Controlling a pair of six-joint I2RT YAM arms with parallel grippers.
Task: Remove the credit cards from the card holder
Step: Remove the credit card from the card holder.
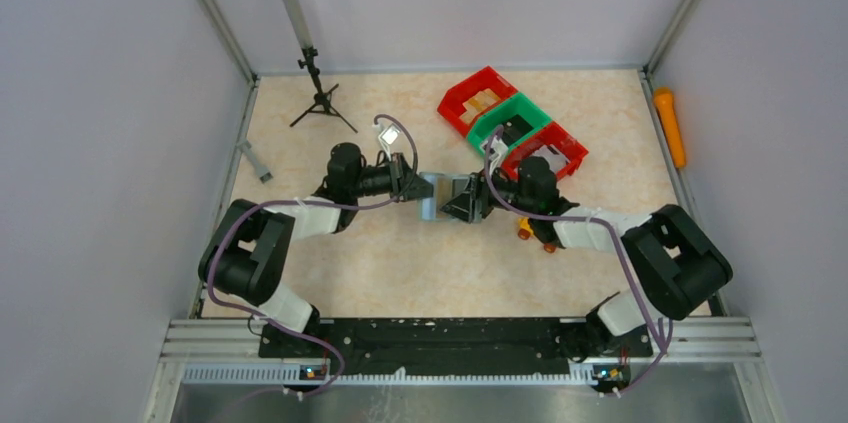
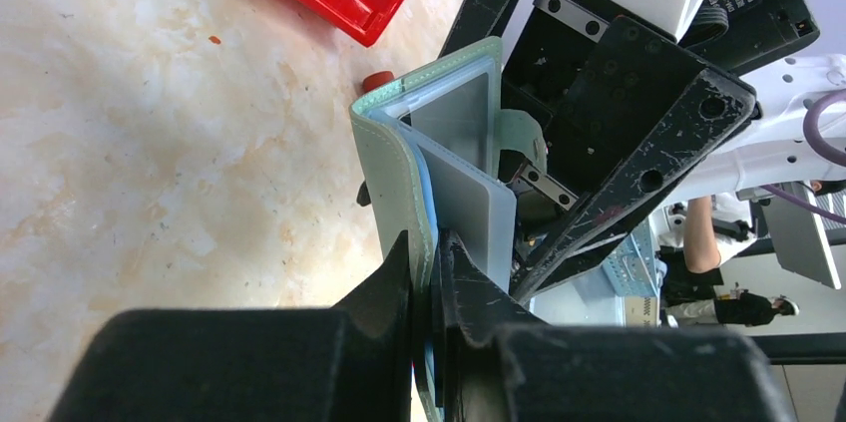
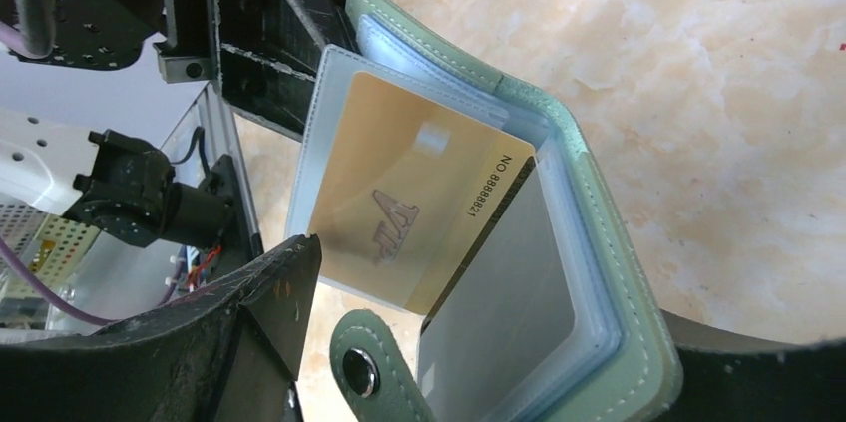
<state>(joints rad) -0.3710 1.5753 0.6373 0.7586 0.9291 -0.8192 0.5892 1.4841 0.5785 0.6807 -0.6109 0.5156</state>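
Grey-green card holder [image 3: 609, 242] with pale stitching, held off the beige marble tabletop [image 1: 400, 263]. It sits near the green bin [image 1: 512, 121], a little toward the arm bases and the left arm's side of that bin. It hangs open like a book, between the two arms.

The left tool [image 2: 430, 267] is clamped together on one edge of the holder. The right tool [image 1: 455, 205], which reaches in from the green bin's side, has its jaws wide apart. They straddle the open holder, and I cannot tell whether they press on it.

The right wrist view best shows the inside of the holder. There are clear plastic sleeves, and one holds a gold credit card [image 3: 409, 203] with dark printed numbers along one long edge. A rounded tab [image 3: 361, 367] with a metal snap hangs from the cover.

The left wrist view alone shows the holder edge-on. The cover is thin, the sleeves fan out in pale grey, and a sliver of blue shows at the spine. The card's face is hidden here.

Only the top view shows both arms and the green bin together, and there the holder is a small grey patch.
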